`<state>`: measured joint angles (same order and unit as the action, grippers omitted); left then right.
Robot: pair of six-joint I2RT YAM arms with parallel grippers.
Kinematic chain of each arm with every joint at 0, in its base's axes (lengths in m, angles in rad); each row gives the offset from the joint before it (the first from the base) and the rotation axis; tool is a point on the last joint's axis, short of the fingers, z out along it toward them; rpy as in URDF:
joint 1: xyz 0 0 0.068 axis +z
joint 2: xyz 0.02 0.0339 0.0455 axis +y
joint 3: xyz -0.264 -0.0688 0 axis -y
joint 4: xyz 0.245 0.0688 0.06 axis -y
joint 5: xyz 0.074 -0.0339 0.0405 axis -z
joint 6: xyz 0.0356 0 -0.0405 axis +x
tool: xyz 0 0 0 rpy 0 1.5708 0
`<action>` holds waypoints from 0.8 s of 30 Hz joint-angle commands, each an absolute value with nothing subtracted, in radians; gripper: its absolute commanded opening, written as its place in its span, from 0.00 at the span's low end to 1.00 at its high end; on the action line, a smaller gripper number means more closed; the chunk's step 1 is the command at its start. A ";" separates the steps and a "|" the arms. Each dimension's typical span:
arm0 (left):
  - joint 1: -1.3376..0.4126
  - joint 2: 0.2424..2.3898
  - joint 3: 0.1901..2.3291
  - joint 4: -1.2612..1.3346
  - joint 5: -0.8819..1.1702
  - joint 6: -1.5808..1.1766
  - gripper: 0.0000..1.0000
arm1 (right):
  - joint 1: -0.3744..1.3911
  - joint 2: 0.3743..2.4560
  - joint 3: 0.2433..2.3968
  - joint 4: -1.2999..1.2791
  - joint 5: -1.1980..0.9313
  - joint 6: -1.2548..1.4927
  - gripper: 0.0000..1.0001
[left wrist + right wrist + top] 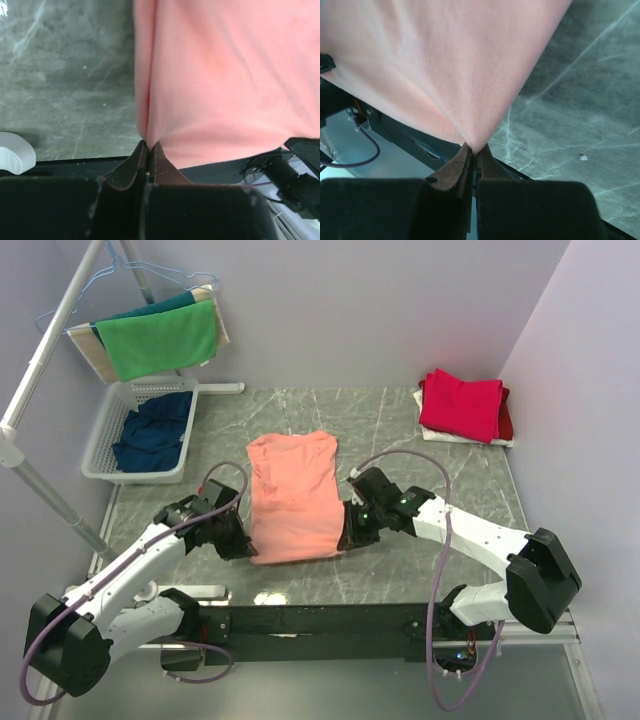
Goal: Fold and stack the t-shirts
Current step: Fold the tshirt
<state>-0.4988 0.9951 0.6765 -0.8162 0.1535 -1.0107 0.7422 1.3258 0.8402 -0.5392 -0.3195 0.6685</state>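
Observation:
A salmon-orange t-shirt (292,498) lies lengthwise in the middle of the table, its sides folded in. My left gripper (246,546) is shut on the shirt's near left corner (148,131), the cloth pinched between the fingertips. At the near right corner (475,142) my right gripper (347,538) is shut on the fabric in the same way. The near hem hangs lifted between the two grippers. A folded stack of crimson-pink and red t-shirts (462,406) rests at the far right. Dark navy t-shirts (152,433) lie crumpled in a basket.
The white basket (106,455) stands at the far left beside a drying rack (60,320) with green, teal and beige cloths (158,338). The black base rail (330,620) runs along the near table edge. Walls close in on the left and right.

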 commanded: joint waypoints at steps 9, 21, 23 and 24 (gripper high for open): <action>-0.499 1.121 1.002 -0.916 -0.047 -1.012 0.01 | 0.663 1.374 1.155 -0.669 -0.167 0.545 0.00; -0.453 1.371 1.247 -0.884 -0.181 -0.986 0.01 | 0.548 1.621 1.428 -0.623 -0.189 0.474 0.00; -0.431 1.420 1.290 -0.864 -0.196 -0.970 0.01 | 0.532 1.676 1.454 -0.604 -0.202 0.471 0.00; -0.422 1.439 1.308 -0.864 -0.202 -0.965 0.01 | 0.528 1.698 1.485 -0.601 -0.209 0.472 0.00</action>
<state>-0.4603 1.3849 1.2160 -0.8864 -0.1303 -1.0058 0.5571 1.6299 1.3899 -0.6464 -0.2028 0.4999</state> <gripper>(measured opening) 0.032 0.024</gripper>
